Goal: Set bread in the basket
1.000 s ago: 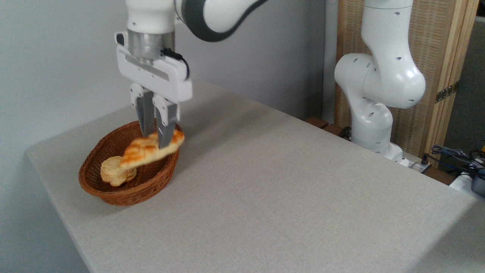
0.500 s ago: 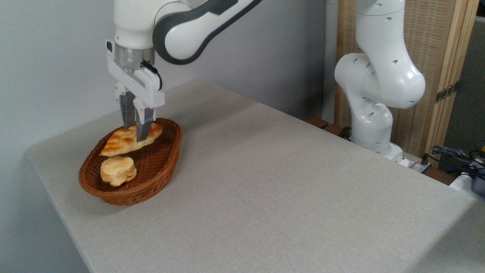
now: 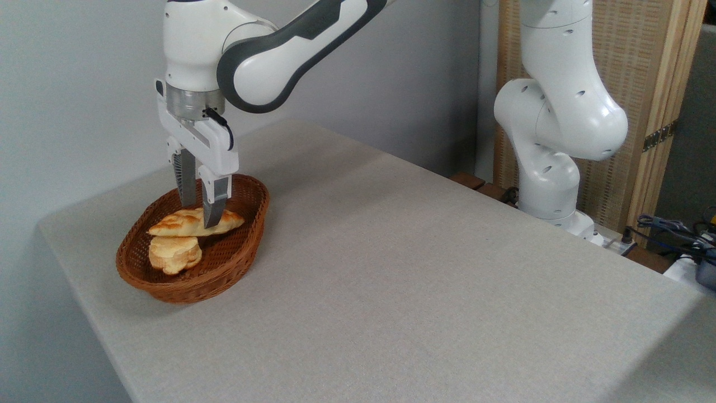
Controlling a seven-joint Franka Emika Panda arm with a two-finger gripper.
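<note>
Reaching straight down over the basket [image 3: 235,254], the end effector [image 3: 199,212] has its two fingers set on either side of the bread [image 3: 187,224], spread open and no longer pinching it. That golden loaf lies nearly level inside the basket, pointed ends aimed left and right, its front edge overlapping a small pale bun [image 3: 173,254] (whether the two touch is unclear). Both pieces sit within the thick woven rim. The basket rests near the left corner of the grey surface [image 3: 419,280]. A white arm base [image 3: 551,168] stands at the far right edge.
</note>
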